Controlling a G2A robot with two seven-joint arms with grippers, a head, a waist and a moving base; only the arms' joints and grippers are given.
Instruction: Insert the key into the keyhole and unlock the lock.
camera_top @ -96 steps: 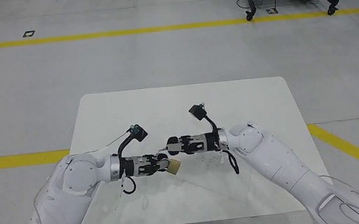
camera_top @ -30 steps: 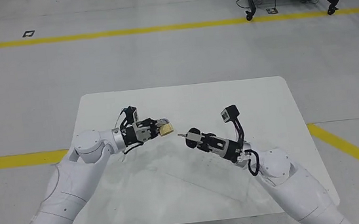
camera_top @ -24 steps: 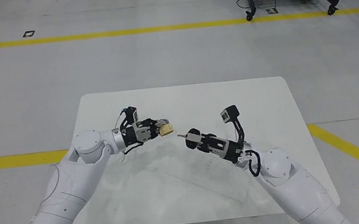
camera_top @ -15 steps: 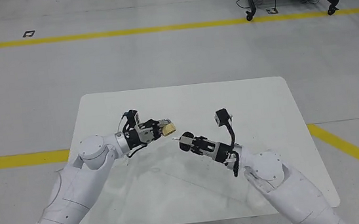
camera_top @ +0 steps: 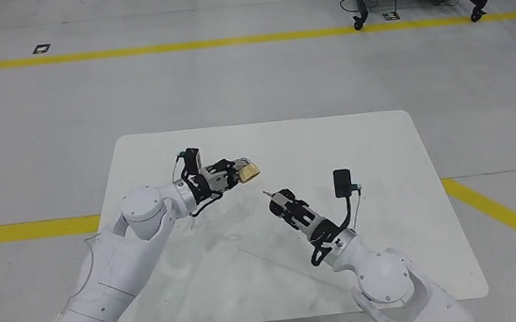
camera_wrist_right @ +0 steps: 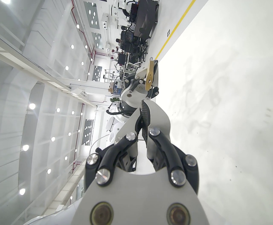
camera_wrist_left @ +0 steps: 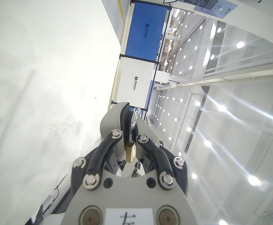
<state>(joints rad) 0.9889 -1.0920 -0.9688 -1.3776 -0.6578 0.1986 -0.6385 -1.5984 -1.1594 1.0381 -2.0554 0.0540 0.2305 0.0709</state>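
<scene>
Lock (camera_top: 248, 171) in left pincer (camera_top: 237, 172) farther from key (camera_top: 266, 195)

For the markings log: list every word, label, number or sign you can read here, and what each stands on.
Lock: no print readable on the brass.
Key: too small to tell.
Label behind the left gripper: one character, cut by the picture's edge; unreadable.
Blue and white wall panels: sideways brand lettering, not quoted.
Floor plate: too small to read.
</scene>
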